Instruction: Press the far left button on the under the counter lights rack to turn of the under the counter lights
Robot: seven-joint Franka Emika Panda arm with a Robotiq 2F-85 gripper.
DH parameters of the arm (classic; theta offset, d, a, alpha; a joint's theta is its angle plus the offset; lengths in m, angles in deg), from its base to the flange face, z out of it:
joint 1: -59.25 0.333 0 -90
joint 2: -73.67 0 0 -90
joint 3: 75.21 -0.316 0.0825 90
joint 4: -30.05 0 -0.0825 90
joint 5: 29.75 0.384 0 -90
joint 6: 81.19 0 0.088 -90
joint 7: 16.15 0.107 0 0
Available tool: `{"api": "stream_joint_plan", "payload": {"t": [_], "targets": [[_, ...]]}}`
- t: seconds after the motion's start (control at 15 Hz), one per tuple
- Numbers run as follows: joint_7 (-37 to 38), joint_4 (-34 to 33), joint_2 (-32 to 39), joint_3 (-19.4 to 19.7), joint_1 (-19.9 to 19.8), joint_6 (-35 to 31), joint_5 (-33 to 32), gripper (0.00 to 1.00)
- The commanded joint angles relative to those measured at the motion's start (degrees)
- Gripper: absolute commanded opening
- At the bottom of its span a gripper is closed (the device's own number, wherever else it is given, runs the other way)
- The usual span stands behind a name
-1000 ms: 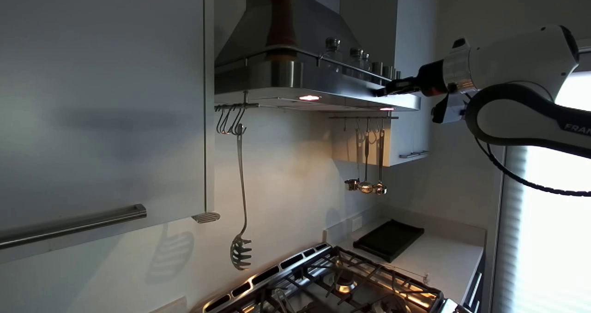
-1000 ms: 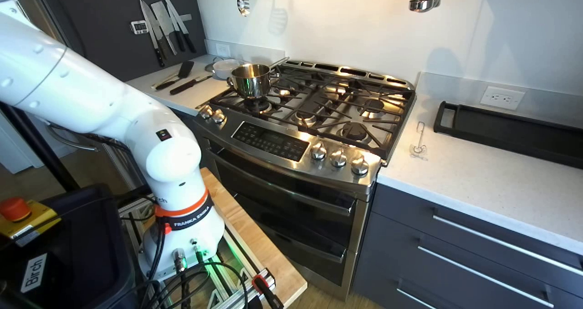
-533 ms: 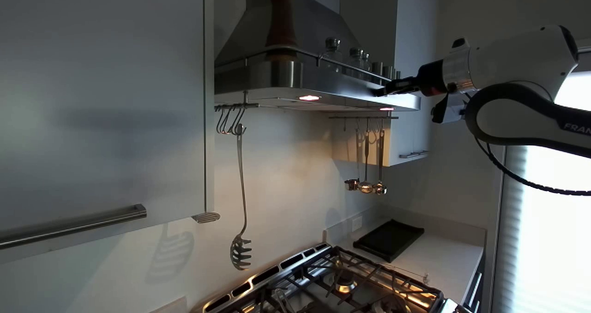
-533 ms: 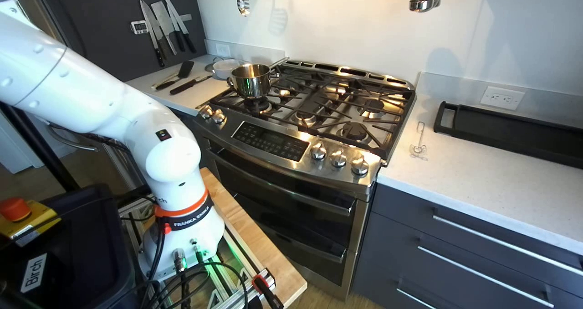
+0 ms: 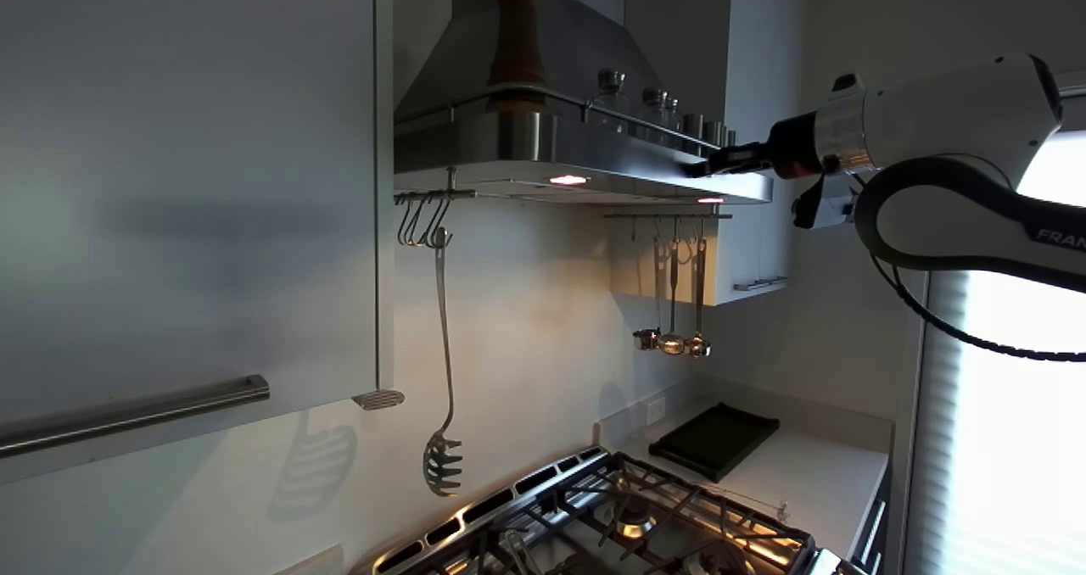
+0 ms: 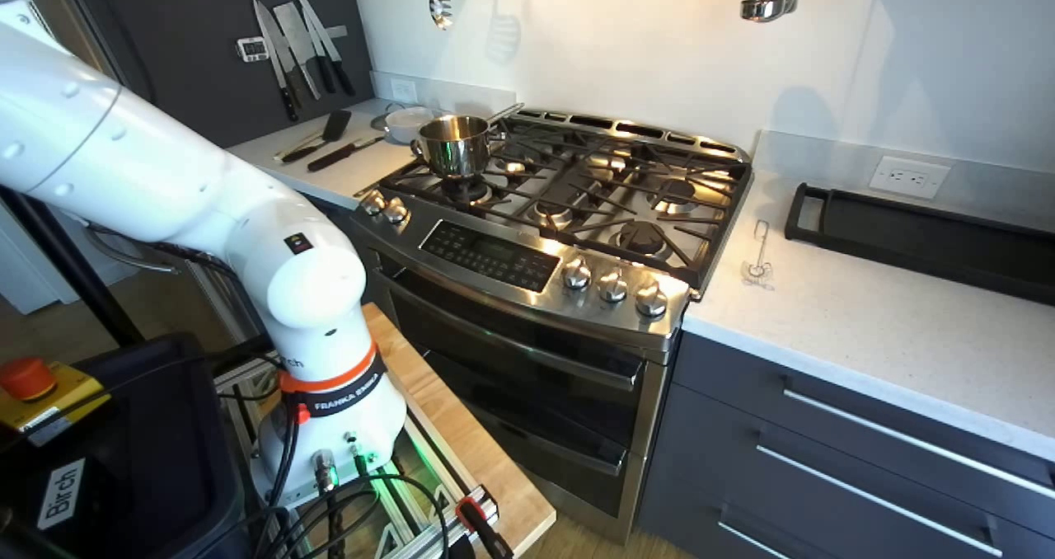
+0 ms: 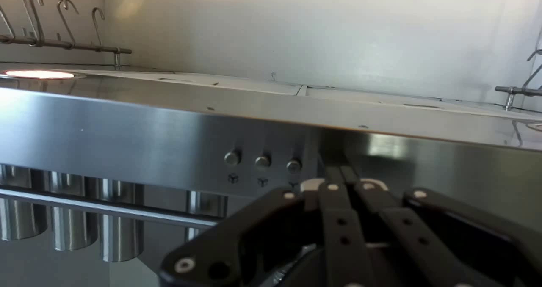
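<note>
"What's the biggest thing?"
"A metal hood (image 5: 602, 149). A white robot arm (image 5: 942, 125) reaches to its front."
"How is the gripper (image 7: 342, 175)?"
"Squeezed tight, with its tip right up by the hood. I can't tell if they touch."
"And the lights (image 5: 568, 180)?"
"Two glow underneath the hood."
"And the buttons (image 7: 262, 162)?"
"Three little ones show in a row, just left of the gripper's tip in the wrist view. I can tell which is far left."

Bright hood lamps (image 5: 568, 180), dim cabinets (image 5: 187, 176)
</note>
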Motion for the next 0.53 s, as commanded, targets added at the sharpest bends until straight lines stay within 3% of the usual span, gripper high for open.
{"api": "stream_joint_plan", "payload": {"t": [0.0,0.47], "targets": [[-1.04,-0.09,3.26,1.39,1.21,-2.44,0.64,0.0],[-0.51,-1.36,2.12,0.76,0.46,-0.12,-0.29,0.0]]}}
